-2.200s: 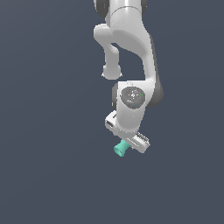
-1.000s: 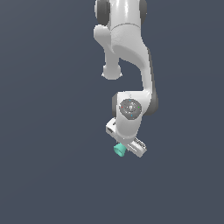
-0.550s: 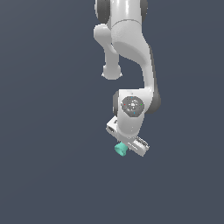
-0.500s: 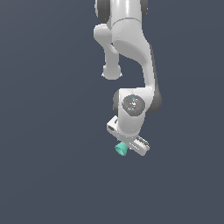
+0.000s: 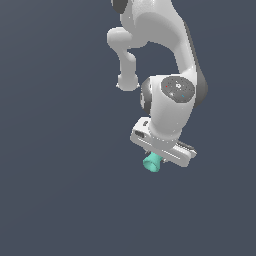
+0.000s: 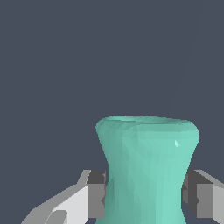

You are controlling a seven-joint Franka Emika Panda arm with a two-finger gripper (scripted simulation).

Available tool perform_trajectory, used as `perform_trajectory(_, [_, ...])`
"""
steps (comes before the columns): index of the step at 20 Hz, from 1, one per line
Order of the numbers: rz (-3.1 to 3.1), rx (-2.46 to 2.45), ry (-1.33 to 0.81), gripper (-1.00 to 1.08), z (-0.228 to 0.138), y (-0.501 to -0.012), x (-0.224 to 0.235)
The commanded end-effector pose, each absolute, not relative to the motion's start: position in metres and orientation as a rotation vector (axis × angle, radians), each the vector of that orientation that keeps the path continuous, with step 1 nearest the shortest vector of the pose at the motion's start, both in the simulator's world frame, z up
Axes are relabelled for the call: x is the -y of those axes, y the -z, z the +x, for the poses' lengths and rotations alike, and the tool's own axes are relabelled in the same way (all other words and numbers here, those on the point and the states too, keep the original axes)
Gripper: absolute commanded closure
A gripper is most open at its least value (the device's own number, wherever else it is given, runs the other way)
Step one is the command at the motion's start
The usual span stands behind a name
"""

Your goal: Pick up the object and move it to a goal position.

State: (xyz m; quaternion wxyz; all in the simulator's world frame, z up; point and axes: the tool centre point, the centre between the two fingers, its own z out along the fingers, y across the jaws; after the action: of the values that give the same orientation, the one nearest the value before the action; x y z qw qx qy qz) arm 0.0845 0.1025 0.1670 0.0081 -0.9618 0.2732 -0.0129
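Observation:
The object is a small teal-green spool point(image 5: 152, 163) with flared ends and a narrow waist. In the exterior view it sticks out from under the white gripper point(image 5: 158, 159) toward the exterior view's left. In the wrist view the spool point(image 6: 146, 166) fills the frame between the two fingers. The dark pads point(image 6: 97, 194) press on its narrow waist from both sides. The gripper point(image 6: 144, 197) is shut on the spool. The fingertips are hidden behind the hand in the exterior view.
The white arm point(image 5: 170, 60) rises above the gripper to the top of the exterior view. Around it is only a plain dark grey background with no other objects or edges in view.
The gripper with the spool in it has shifted slightly to the exterior view's right and the wrist has turned a little. The grip on the spool is unchanged.

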Motion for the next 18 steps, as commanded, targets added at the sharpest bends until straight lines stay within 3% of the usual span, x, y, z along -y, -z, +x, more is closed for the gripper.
perform_trajectory(1, [-3.018, -0.789, 0.055, 1.08, 0.085, -0.201, -0.117])
perform_trajectory(18, [-3.058, -0.356, 0.132, 1.08, 0.069, -0.423, -0.206])
